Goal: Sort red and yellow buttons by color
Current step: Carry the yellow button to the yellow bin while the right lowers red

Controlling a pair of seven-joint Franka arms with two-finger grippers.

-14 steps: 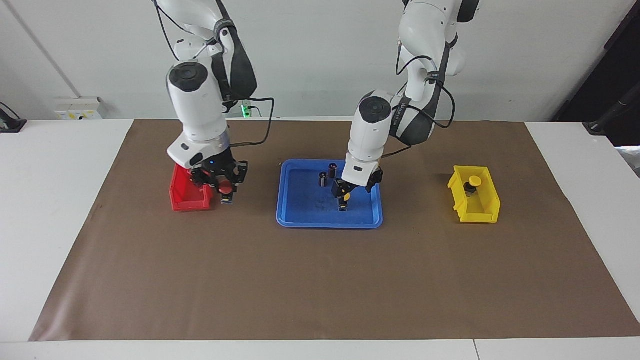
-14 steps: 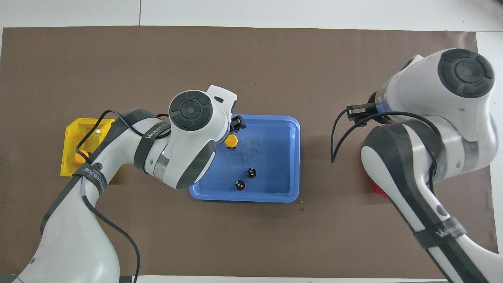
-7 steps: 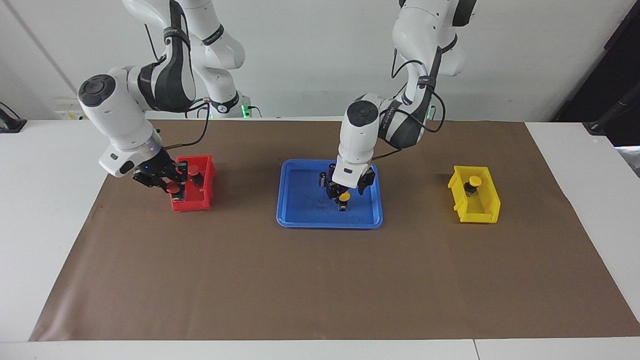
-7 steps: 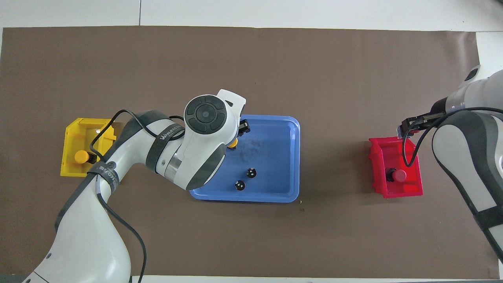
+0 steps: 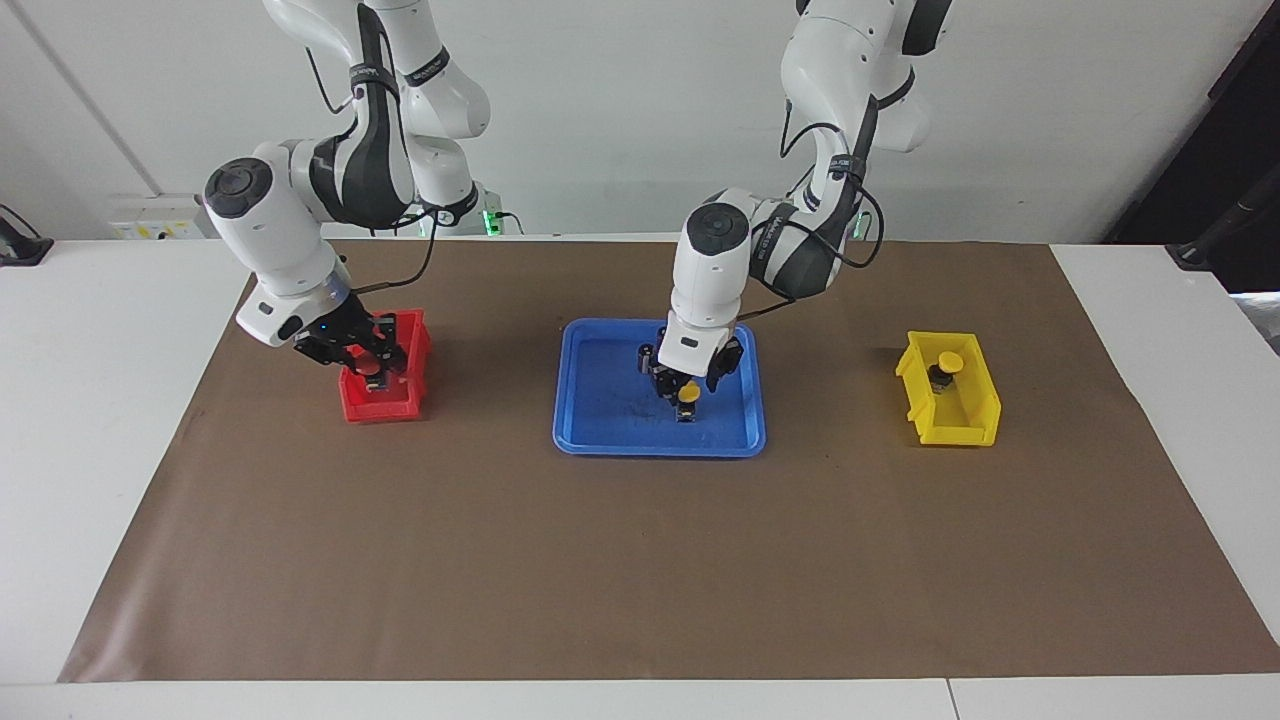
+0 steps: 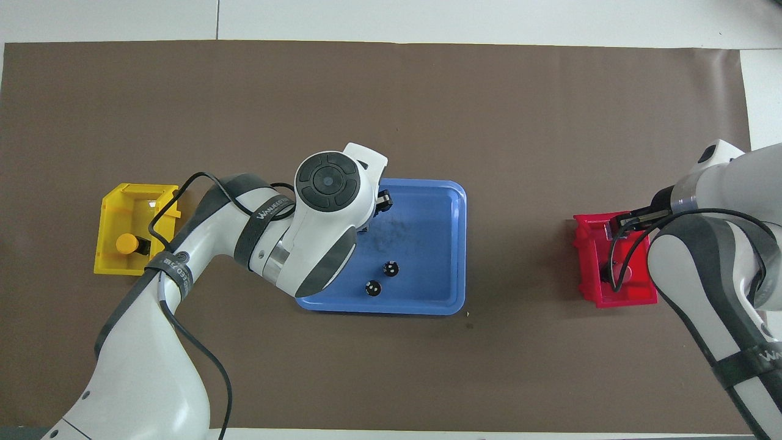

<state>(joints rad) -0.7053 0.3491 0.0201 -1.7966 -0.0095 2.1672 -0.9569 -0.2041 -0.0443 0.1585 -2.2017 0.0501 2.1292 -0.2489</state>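
Note:
My right gripper (image 5: pixel 368 362) is low over the red bin (image 5: pixel 412 352) and is shut on a red button (image 5: pixel 372 367). Another red button (image 6: pixel 606 272) lies in that bin (image 6: pixel 585 244), partly hidden by the arm. My left gripper (image 5: pixel 685 385) is down in the blue tray (image 5: pixel 600 420), right over a yellow button (image 5: pixel 688 394) that stands there. That button is hidden under the hand in the overhead view. A second yellow button (image 5: pixel 949 362) lies in the yellow bin (image 5: pixel 975 420), and it also shows in the overhead view (image 6: pixel 126 244).
Two dark capless cylinders (image 6: pixel 391 267) (image 6: pixel 372 288) stand in the tray (image 6: pixel 427 244), nearer to the robots than the yellow button. One of them (image 5: pixel 646 358) shows beside the left hand. A brown mat (image 5: pixel 640 560) covers the table.
My right gripper has carried the red button from beside the red bin, swung past it, and come back low over it. My left hand has shifted slightly over the yellow button.

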